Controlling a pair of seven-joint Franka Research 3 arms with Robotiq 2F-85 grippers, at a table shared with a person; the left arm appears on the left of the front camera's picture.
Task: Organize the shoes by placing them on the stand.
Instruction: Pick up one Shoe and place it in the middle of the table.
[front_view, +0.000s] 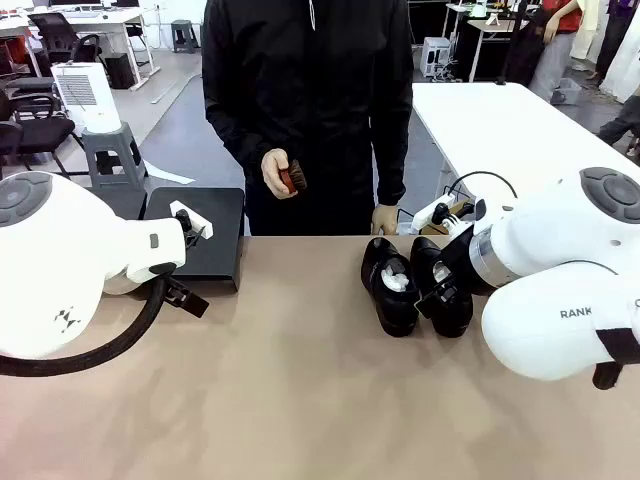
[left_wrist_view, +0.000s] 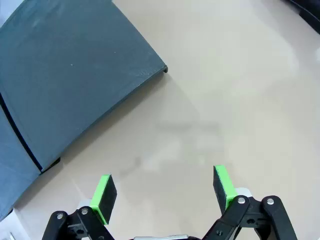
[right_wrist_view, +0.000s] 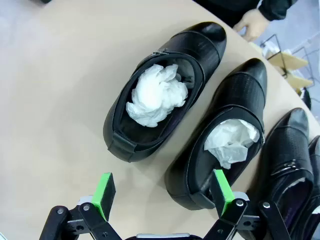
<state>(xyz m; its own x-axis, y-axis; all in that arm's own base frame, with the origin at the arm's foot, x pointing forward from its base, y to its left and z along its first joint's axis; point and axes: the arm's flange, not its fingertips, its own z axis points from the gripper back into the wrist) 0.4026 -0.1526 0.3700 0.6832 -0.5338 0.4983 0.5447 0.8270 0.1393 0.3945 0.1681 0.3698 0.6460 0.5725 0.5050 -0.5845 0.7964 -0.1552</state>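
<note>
Shoes (right_wrist_view: 195, 50): four, two showing white paper (right_wrist_view: 157, 95). Stand (front_view: 205, 235): one, two sections. Brush (front_view: 291, 178): one.

Bright, even overhead room light. The surface (front_view: 300, 400) is a flat tan with no hard shadows, only a faint smudged shadow ahead of the left tool (left_wrist_view: 164, 192) and soft ones beside the stand and the shoes. Soft white sheen sits on the glossy toes of the shoes (right_wrist_view: 200, 45), and the paper (right_wrist_view: 157, 95) inside is nearly blown out. Wrist views bow at the edges, and the far corners look slightly soft, possibly out of focus.
</note>
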